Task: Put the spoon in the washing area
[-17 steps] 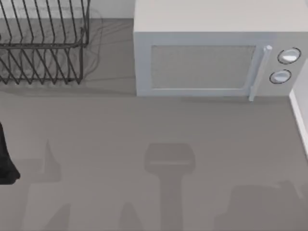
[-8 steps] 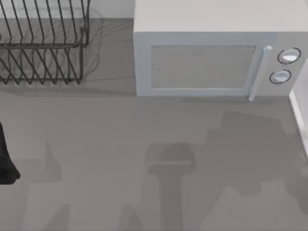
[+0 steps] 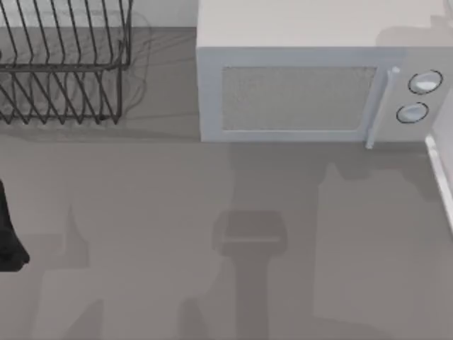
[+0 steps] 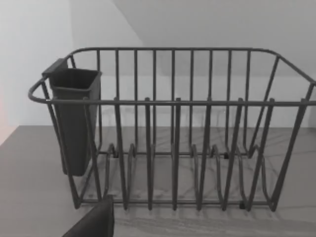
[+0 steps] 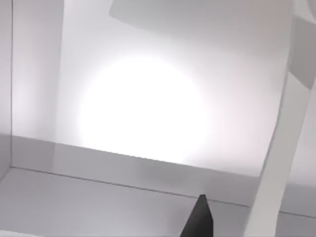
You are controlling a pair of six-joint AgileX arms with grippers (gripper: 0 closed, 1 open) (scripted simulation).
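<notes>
Spoon heading: cannot tell; dish rack (image 3: 64,78) back left, microwave (image 3: 311,85) beside it.

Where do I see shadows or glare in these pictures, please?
Top view: soft grey shadows lie on the table in front of the microwave, and the dish rack throws thin line shadows. Right wrist view: a big round white glare covers the middle. Left wrist view: even light, faint bar shadows under the rack.
</notes>
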